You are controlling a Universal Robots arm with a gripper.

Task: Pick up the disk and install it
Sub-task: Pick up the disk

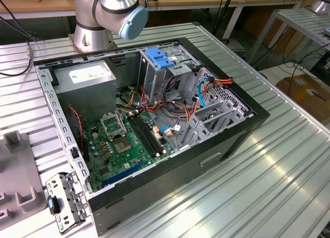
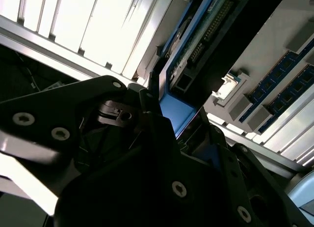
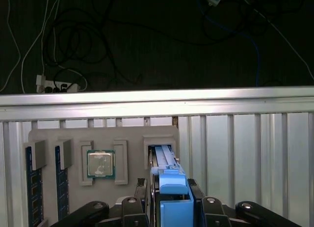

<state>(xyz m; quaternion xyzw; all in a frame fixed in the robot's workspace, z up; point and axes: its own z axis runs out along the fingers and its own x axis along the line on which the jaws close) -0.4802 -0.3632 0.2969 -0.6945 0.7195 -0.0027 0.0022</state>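
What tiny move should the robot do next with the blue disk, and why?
Probably a slow lift straight out of the slot. In the first wrist view the fingers seem closed on the blue carrier of the disk, while its far end sits inside the narrow slot of the grey parts tray. Tilting or sliding sideways would likely jam it against the slot walls.

This looks like a robotics lab or workshop. A robot arm (image 1: 111,11) stands on a ribbed aluminium desk (image 1: 268,186) beside an open computer case (image 1: 170,184). Wooden workbenches (image 1: 26,3) line the back, near a cardboard box (image 1: 307,91). Loose cables (image 3: 88,45) and a power strip (image 3: 56,83) lie on the floor (image 3: 196,40).
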